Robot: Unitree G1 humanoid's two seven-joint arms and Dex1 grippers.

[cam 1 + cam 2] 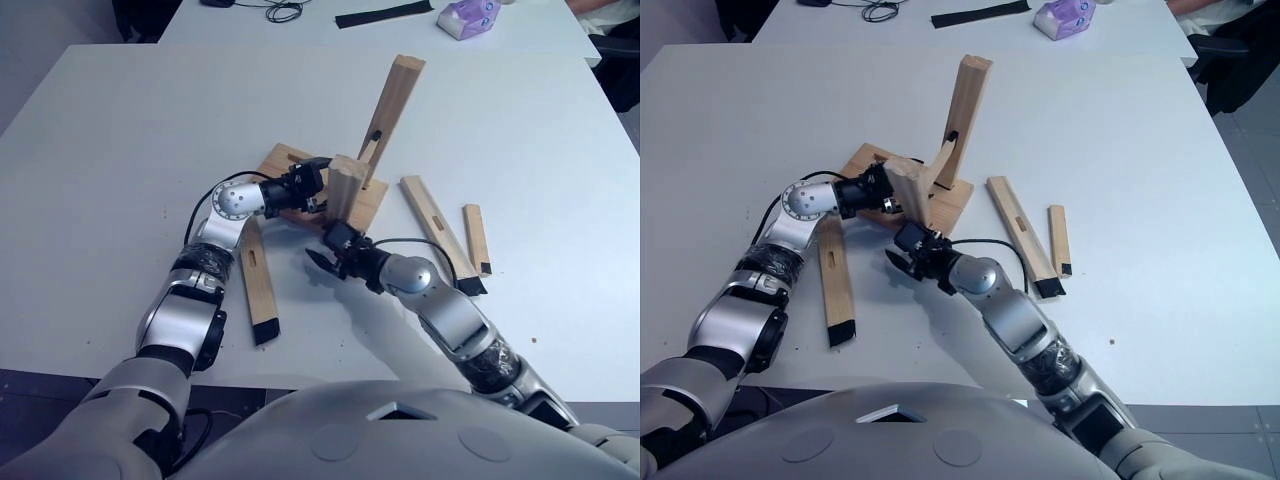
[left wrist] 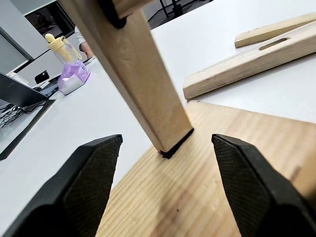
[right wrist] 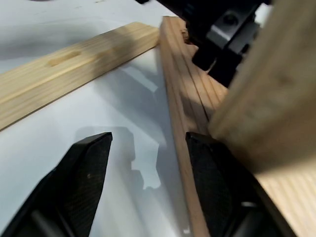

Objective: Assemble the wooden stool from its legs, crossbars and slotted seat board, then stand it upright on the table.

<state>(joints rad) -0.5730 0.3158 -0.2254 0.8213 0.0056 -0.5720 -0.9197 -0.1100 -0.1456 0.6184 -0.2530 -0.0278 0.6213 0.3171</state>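
Observation:
The slotted seat board [image 1: 283, 160] lies flat on the white table. A tall leg [image 1: 392, 105] stands tilted in it, and a shorter leg [image 1: 346, 188] rises in front of that. My left gripper [image 1: 318, 192] hovers low over the board, open; its fingers [image 2: 94, 182] point towards an upright leg [image 2: 133, 74] without touching it. My right gripper [image 1: 325, 258] is open at the board's near edge [image 3: 180, 123], one finger [image 3: 84, 187] over bare table, the other below a leg [image 3: 266, 98]. The left gripper [image 3: 222, 29] shows just beyond.
A loose leg [image 1: 258, 282] lies left of my grippers. Another leg [image 1: 437, 232] and a short crossbar [image 1: 477, 238] lie to the right of the board. A purple tissue pack [image 1: 468, 17] and a black strip [image 1: 383, 14] sit on the far table.

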